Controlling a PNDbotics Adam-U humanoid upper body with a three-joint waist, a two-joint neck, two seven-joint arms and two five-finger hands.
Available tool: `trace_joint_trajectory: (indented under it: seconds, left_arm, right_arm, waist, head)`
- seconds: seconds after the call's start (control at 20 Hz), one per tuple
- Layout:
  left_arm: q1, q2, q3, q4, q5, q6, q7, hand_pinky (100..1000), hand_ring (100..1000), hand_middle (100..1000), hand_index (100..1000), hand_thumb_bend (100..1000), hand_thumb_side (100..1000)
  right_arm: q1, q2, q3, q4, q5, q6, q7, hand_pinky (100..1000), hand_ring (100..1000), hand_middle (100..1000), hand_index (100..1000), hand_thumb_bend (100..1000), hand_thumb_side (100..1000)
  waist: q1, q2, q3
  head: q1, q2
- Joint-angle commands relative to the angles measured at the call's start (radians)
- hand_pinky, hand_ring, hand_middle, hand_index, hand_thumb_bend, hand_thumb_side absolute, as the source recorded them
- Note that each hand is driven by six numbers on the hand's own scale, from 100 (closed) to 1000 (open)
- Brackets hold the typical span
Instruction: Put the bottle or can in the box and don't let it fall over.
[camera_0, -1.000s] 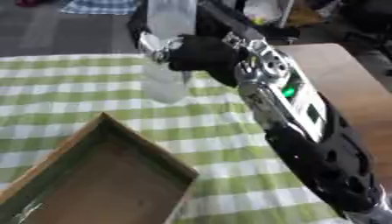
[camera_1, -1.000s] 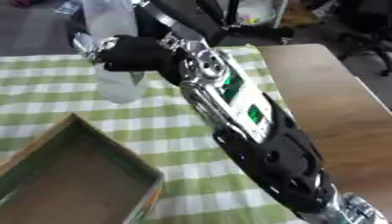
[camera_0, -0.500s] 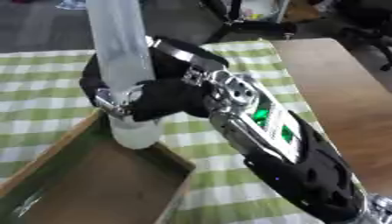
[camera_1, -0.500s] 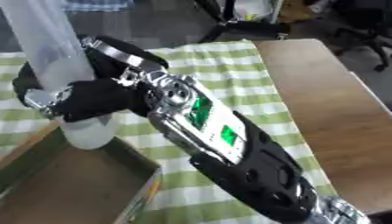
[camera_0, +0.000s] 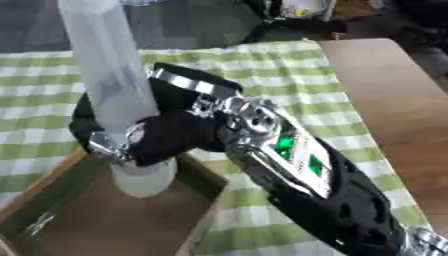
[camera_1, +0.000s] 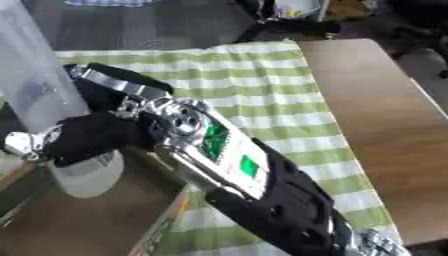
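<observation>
Box (camera_0: 52, 200) is occupying the lower left of the frame: an open, shallow tray with brownish walls and a bare floor. Nothing else is showing inside it apart from a faint pale streak near the lower left corner, which cannot be made out.

Bottle (camera_0: 109, 85), a tall translucent cylinder, is hanging just right of that, running from the top edge of the frame down to its base at lower left centre. Long axis is running near vertical, the top leaning slightly toward upper left. Its base is appearing over the box's upper right corner, inside the wall line; it is hanging well above the floor.

Right hand (camera_0: 166, 137) is wrapping the bottle's lower third from the right side, fingers curled round the body, with a silver fingertip showing on the near left of the bottle. The arm is coming in from the lower right corner and crossing the box's right wall. Left hand is not showing in either view.

Green-and-white checked cloth (camera_0: 262, 70) is lying under box and arm across the centre; bare brown tabletop (camera_0: 385, 100) is filling the right side.

Judgement: the bottle is lying directly in the hand's grasp, above its target, so the coming move is turning on a straight descent along the bottle's long axis. The slight lean and the base's nearness to the right wall are the tipping risks on release.
</observation>
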Motion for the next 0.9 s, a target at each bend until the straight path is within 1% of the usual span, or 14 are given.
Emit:
trace_joint_trajectory:
  seconds: [0.05, 0.15, 0.2, 0.25, 0.35, 0.55, 0.6, 0.75, 0.9]
  left_arm:
    - [-0.011, 0.030, 0.000, -0.015, 0.005, -0.002, -0.005, 1000, 673, 814, 800, 181, 838]
    - [-0.011, 0.031, 0.002, -0.016, 0.004, -0.004, -0.004, 1000, 673, 814, 799, 181, 837]
    - [-0.012, 0.031, 0.003, -0.017, 0.005, -0.004, -0.003, 1000, 673, 814, 799, 180, 837]
    - [-0.013, 0.031, 0.002, -0.017, 0.005, -0.005, -0.003, 1000, 673, 813, 799, 179, 837]
    - [-0.015, 0.032, 0.001, -0.018, 0.005, -0.005, -0.004, 1000, 673, 814, 799, 179, 839]
    - [-0.016, 0.032, 0.000, -0.018, 0.004, -0.007, -0.006, 1000, 673, 814, 799, 177, 840]
    - [-0.016, 0.032, 0.000, -0.019, 0.004, -0.008, -0.005, 1000, 673, 814, 799, 177, 840]
    - [-0.016, 0.031, 0.000, -0.019, 0.003, -0.008, -0.005, 1000, 674, 814, 800, 176, 840]
    - [-0.017, 0.031, -0.001, -0.019, 0.002, -0.008, -0.007, 1000, 674, 815, 800, 177, 842]
  right_arm:
    - [-0.004, 0.007, 0.007, -0.024, -0.001, -0.002, 0.011, 923, 849, 582, 325, 100, 100]
    - [0.000, 0.003, 0.007, -0.024, 0.011, -0.022, 0.022, 925, 868, 631, 367, 100, 100]
    - [0.001, 0.000, 0.005, -0.024, 0.018, -0.040, 0.027, 923, 873, 633, 374, 100, 100]
    - [0.004, -0.003, 0.003, -0.021, 0.026, -0.062, 0.031, 920, 870, 603, 367, 100, 100]
    - [0.011, -0.007, 0.004, 0.000, 0.044, -0.102, 0.034, 919, 869, 592, 358, 100, 100]
    - [0.023, -0.003, 0.014, 0.052, 0.061, -0.164, 0.043, 916, 876, 626, 365, 100, 100]
    - [0.025, -0.003, 0.015, 0.060, 0.063, -0.176, 0.044, 916, 886, 656, 379, 100, 100]
    - [0.032, -0.010, 0.018, 0.080, 0.071, -0.213, 0.057, 912, 915, 731, 471, 100, 100]
    - [0.044, -0.020, 0.027, 0.115, 0.102, -0.252, 0.088, 912, 934, 755, 502, 100, 100]
  waist:
    - [0.009, -0.012, 0.005]
    - [0.009, -0.010, 0.008]
    - [0.009, -0.009, 0.009]
    - [0.010, -0.007, 0.010]
    - [0.012, -0.001, 0.013]
    - [0.017, 0.010, 0.023]
    - [0.017, 0.012, 0.025]
    - [0.018, 0.015, 0.026]
    - [0.017, 0.018, 0.028]
  head:
    - [-0.005, -0.006]
    - [-0.005, -0.011]
    - [-0.004, -0.014]
    - [-0.004, -0.017]
    - [-0.003, -0.026]
    - [-0.005, -0.033]
    - [-0.004, -0.035]
    - [-0.002, -0.038]
    - [-0.001, -0.041]
